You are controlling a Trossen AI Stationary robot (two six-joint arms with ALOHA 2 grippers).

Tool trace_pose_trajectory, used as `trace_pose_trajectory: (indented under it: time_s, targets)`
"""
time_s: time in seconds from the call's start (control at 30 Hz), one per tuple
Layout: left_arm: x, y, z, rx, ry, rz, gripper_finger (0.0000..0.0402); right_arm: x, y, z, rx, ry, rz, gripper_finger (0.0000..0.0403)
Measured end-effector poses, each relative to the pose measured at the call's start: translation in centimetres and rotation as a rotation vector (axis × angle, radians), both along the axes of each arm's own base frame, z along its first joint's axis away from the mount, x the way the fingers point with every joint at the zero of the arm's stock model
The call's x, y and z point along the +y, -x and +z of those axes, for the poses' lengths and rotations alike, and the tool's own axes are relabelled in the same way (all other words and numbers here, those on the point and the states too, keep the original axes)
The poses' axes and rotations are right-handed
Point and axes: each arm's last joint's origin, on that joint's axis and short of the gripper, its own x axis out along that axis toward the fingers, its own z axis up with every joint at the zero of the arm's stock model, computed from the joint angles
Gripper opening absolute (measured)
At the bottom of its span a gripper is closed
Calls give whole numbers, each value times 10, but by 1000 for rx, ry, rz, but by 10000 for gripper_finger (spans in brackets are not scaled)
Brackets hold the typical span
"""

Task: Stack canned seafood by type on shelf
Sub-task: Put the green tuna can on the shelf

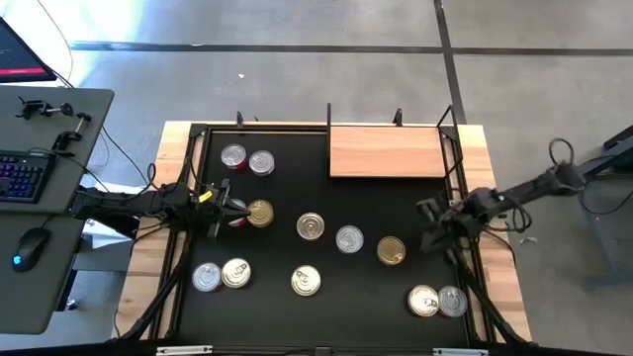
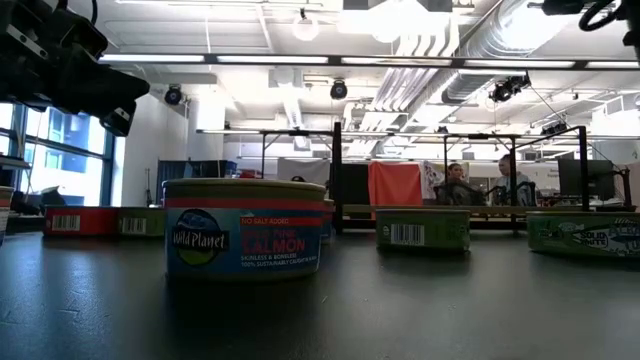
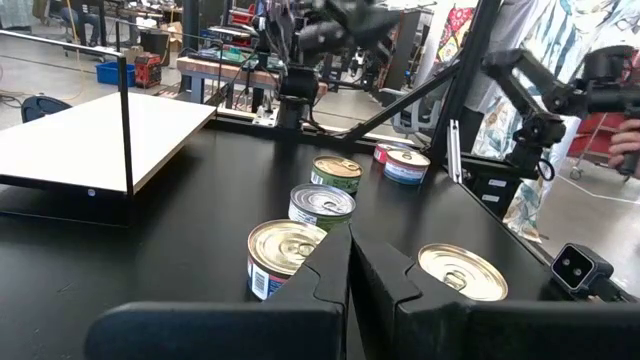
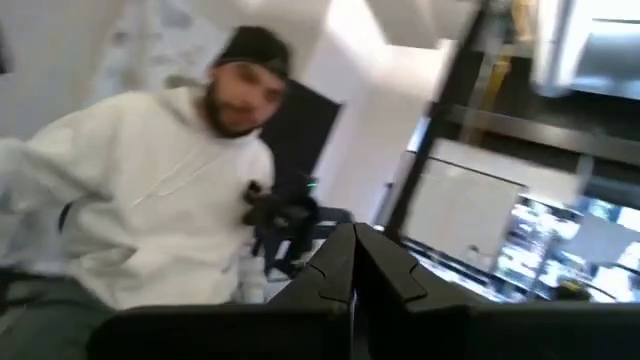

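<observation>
Several round tins of canned seafood lie flat and scattered on the black mat, among them a gold-lidded one (image 1: 260,213), a silver one (image 1: 349,238) and a pair (image 1: 423,301) at the near right. The light wooden shelf (image 1: 386,150) lies at the far side with no tin on it. My left gripper (image 1: 229,208) is shut at the mat's left side, level, just short of the gold-lidded tin (image 3: 285,252). My right gripper (image 1: 432,225) is shut above the mat's right edge, tipped upward (image 4: 352,240), with nothing in it.
A black metal frame (image 1: 329,124) runs around the mat and shelf. In the low view a salmon tin (image 2: 245,230) stands closest. A desk with keyboard and mouse (image 1: 30,178) stands left of the table. A person in a white hoodie (image 4: 170,200) is beyond the table.
</observation>
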Motion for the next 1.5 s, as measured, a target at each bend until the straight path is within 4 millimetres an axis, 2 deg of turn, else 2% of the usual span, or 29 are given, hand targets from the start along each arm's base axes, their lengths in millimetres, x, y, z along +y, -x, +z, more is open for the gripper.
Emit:
trace_pose_trajectory:
  time_s: [0.2, 0.3, 0.47, 0.53, 0.63, 0.7, 0.8, 0.97, 1.07, 1.17, 1.27, 1.37, 1.5]
  targets:
    - [0, 0, 0, 0, 0, 0, 1, 19, -7, 3, -170, -2, 82, 0]
    - [0, 0, 0, 0, 0, 0, 1, 18, -5, 11, -263, -95, 35, 0]
    - [0, 0, 0, 0, 0, 0, 1, 18, -12, 29, -354, -135, -77, 0]
    - [0, 0, 0, 0, 0, 0, 1, 18, -22, 40, -258, -251, -185, 0]
    - [0, 0, 0, 0, 0, 0, 1, 16, -45, 48, 31, -425, -488, 0]
    - [0, 0, 0, -1, 0, 0, 1, 17, -60, 47, 244, -426, -701, 0]
    - [0, 0, 0, 0, 0, 0, 1, 19, -74, 44, 528, -376, -857, 0]
    - [0, 0, 0, 0, 0, 0, 1, 20, -91, 49, 823, -358, -884, 0]
    - [0, 0, 0, 0, 0, 0, 1, 23, -104, 45, 955, -307, -862, 4]
    - [0, 0, 0, 0, 0, 0, 1, 27, -117, 38, 1074, -243, -820, 29]
    - [0, 0, 0, 0, 0, 0, 1, 34, -129, 27, 1169, -182, -795, 76]
    - [0, 0, 0, 0, 0, 0, 1, 38, -144, 19, 1177, -165, -809, 126]
    - [0, 0, 0, 0, 0, 0, 1, 44, -169, 14, 1075, -206, -810, 169]
